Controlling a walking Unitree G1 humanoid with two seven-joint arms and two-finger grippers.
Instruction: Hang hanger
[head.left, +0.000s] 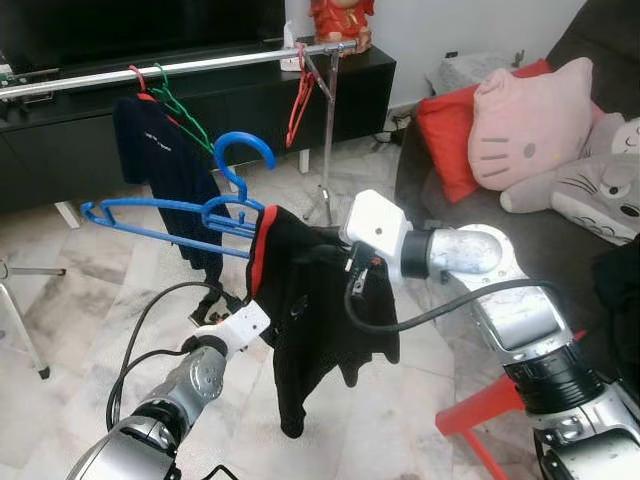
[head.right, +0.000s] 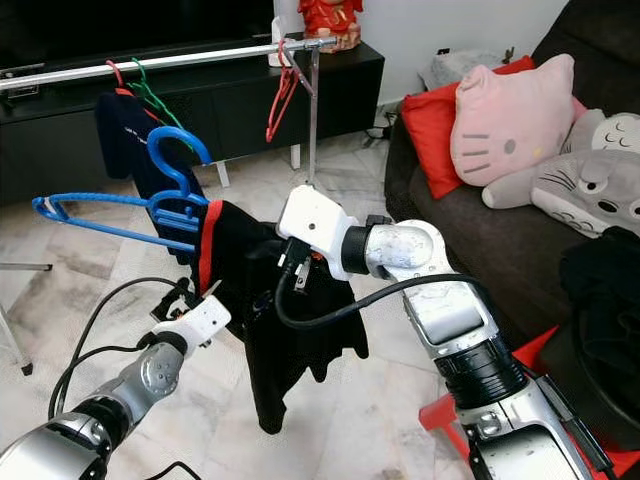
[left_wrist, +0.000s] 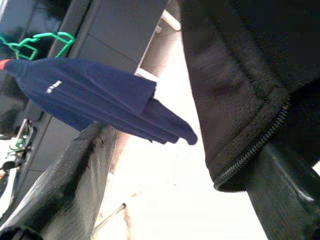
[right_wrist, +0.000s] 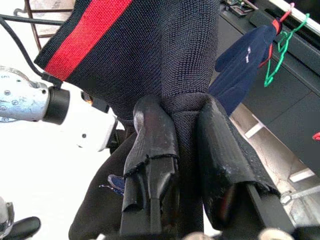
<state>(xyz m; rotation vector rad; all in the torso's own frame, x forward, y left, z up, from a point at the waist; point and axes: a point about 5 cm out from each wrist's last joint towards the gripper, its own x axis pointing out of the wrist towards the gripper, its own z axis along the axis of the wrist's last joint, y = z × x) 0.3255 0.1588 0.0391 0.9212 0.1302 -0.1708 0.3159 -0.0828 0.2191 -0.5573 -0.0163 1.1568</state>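
The blue plastic hanger (head.left: 175, 215), light and stiff, hangs mid-air before the silver clothes rail (head.left: 180, 65) with a limp black red-trimmed garment (head.left: 320, 310) draped on one end; its hook looks the better hold, since the cloth could slide. The right gripper (right_wrist: 175, 135), arm bent across, pinches the garment's bunched fabric. The left gripper (left_wrist: 180, 180) reaches up beneath the hem, fingers spread.

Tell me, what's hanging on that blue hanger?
A black garment with a red stripe drapes over one end of the blue hanger. That end is covered; the right end effector pinches the cloth.
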